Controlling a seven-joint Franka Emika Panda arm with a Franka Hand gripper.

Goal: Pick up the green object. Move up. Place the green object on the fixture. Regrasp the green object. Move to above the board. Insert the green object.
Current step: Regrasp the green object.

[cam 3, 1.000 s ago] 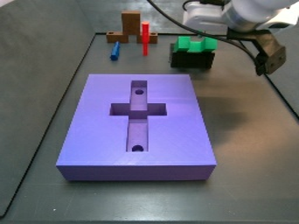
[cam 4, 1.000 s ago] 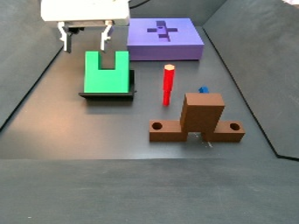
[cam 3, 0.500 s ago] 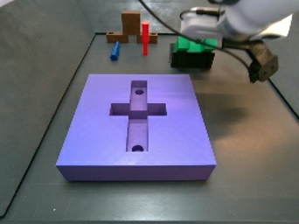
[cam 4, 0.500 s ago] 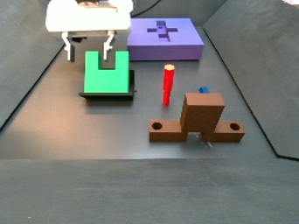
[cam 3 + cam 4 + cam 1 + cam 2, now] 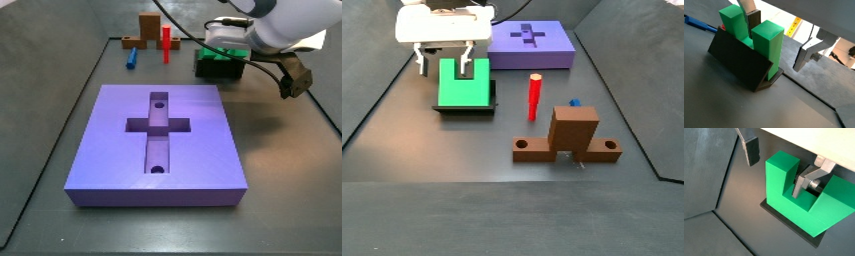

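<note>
The green object (image 5: 765,50) is a U-shaped block standing in the dark fixture (image 5: 737,60), prongs up. In both wrist views my gripper (image 5: 779,35) (image 5: 781,164) is open and straddles one prong. One finger (image 5: 811,178) is inside the notch and the other finger (image 5: 751,150) is outside the prong with a gap. In both side views the gripper (image 5: 444,65) (image 5: 230,48) is low over the green object (image 5: 462,92) (image 5: 214,52) on the fixture (image 5: 462,108) (image 5: 218,70). The purple board (image 5: 160,140) (image 5: 529,42) lies flat with its cross-shaped recess open.
A red peg (image 5: 535,96) (image 5: 166,42) stands upright next to the brown upright block (image 5: 572,135) (image 5: 144,32). A blue peg (image 5: 132,59) (image 5: 572,102) lies by them and also shows in a wrist view (image 5: 694,21). A cable loop hangs beside the gripper (image 5: 291,78).
My gripper has come down from above the fixture onto the green object, so its fingers now sit on either side of one prong. The green object has not moved.
</note>
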